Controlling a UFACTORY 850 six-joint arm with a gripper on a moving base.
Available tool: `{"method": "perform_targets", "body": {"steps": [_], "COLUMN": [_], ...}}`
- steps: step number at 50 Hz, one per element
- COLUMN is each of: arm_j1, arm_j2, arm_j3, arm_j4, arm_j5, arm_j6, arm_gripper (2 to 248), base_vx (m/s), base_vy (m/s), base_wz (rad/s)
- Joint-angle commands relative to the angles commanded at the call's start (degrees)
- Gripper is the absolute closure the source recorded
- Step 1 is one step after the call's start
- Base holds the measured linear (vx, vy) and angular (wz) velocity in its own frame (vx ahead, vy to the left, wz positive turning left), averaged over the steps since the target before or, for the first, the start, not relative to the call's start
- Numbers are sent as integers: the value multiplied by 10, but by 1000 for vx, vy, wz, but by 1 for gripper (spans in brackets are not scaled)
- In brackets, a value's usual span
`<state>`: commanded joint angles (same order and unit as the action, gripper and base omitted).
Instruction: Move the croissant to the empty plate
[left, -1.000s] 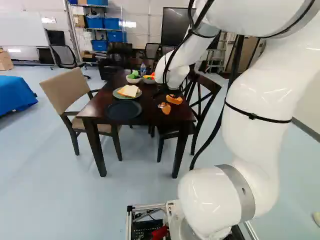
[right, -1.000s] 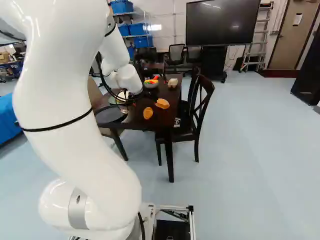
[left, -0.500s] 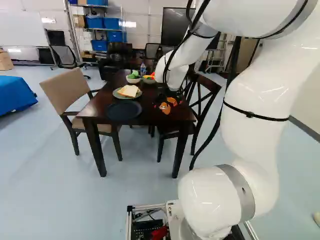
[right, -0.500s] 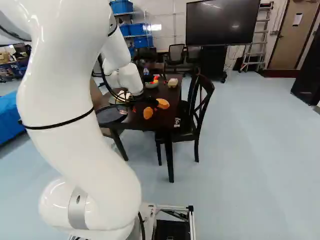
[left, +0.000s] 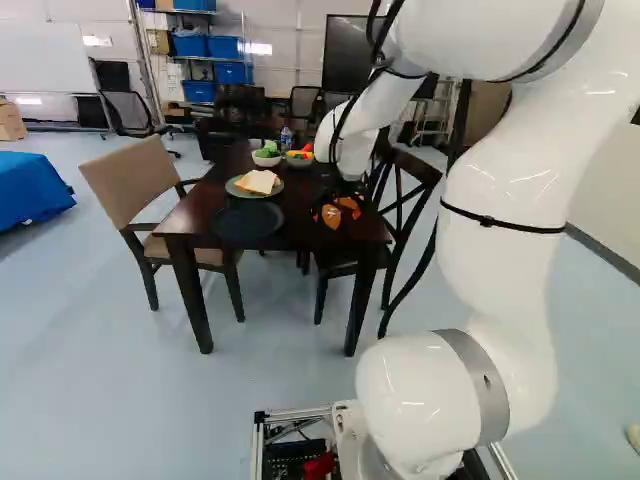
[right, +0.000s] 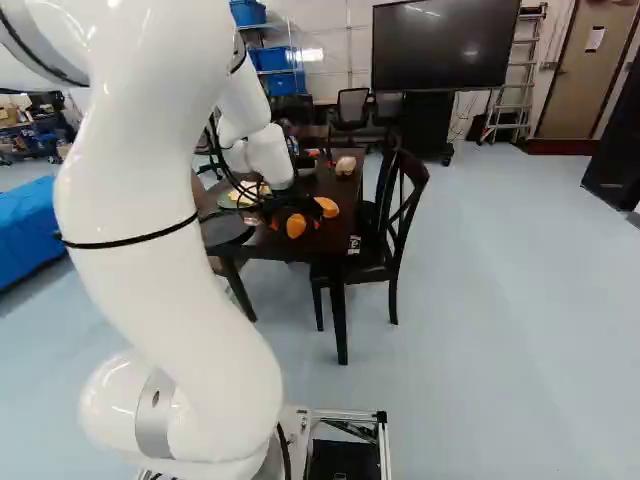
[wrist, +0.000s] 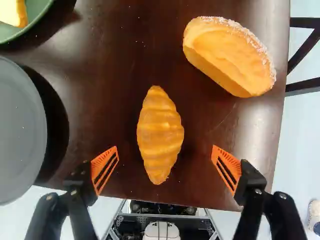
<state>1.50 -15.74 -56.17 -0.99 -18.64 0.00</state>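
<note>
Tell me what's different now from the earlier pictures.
The tool has moved rightward and lower toward the croissant, and stands open with it in between, not gripped. Nothing was picked up or let go. The croissant, the other bread piece, the grey plate and the green plate stayed put.

Bread (wrist: 9, 12) sits on a green plate (wrist: 37, 12); a screen (right: 440, 45) (dark) stands beyond.
</note>
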Motion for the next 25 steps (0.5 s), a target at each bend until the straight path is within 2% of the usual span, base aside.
{"method": "perform_targets", "body": {"steps": [25], "arm_j1": [0], "arm_j2": [-9], "arm_j3": [-11], "arm_j4": [0], "arm_j5": [3], "arm_j6": [0], "arm_gripper": [3], "base_vx": [0], "base_vy": [0], "base_wz": [0]}}
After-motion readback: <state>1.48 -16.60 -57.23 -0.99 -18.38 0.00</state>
